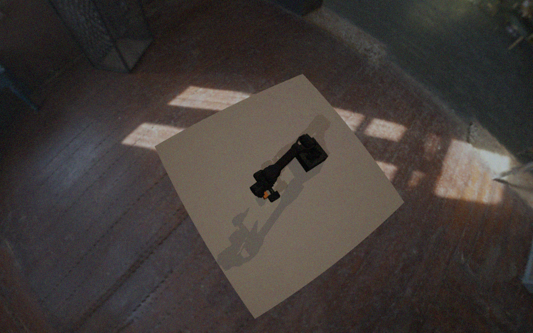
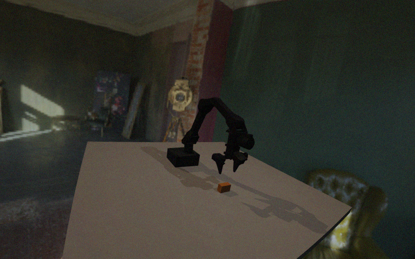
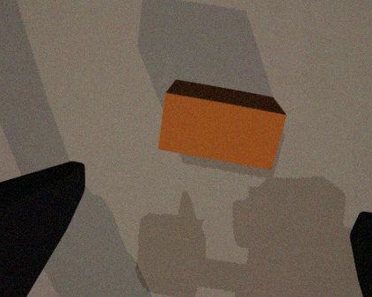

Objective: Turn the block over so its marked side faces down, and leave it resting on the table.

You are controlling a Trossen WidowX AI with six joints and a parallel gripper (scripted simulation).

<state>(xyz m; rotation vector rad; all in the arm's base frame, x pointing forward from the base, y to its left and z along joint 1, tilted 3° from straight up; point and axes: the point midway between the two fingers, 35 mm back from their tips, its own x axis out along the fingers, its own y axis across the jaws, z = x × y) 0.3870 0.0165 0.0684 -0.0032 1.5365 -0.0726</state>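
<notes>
An orange block point(image 1: 265, 194) point(image 2: 224, 187) point(image 3: 221, 127) rests flat on the table point(image 1: 322, 248) point(image 2: 122, 209) point(image 3: 339, 66). In the wrist view its plain orange top and one dark, shaded long side show. I can make out no mark on the top; its underside is hidden. My gripper point(image 2: 227, 172) point(image 3: 222, 202) is open and empty, pointing down. It hangs above and a little behind the block in the exterior view, without touching it. In the wrist view the block lies beyond the line between the two fingertips. In the top view the arm partly covers the block.
The arm's black base point(image 1: 311, 156) point(image 2: 183, 157) stands on the table behind the block in the exterior view. Shadows of the arm fall across the table around the block. The table's right edge point(image 2: 326, 236) shows in the exterior view, with an armchair point(image 2: 347, 205) beyond it.
</notes>
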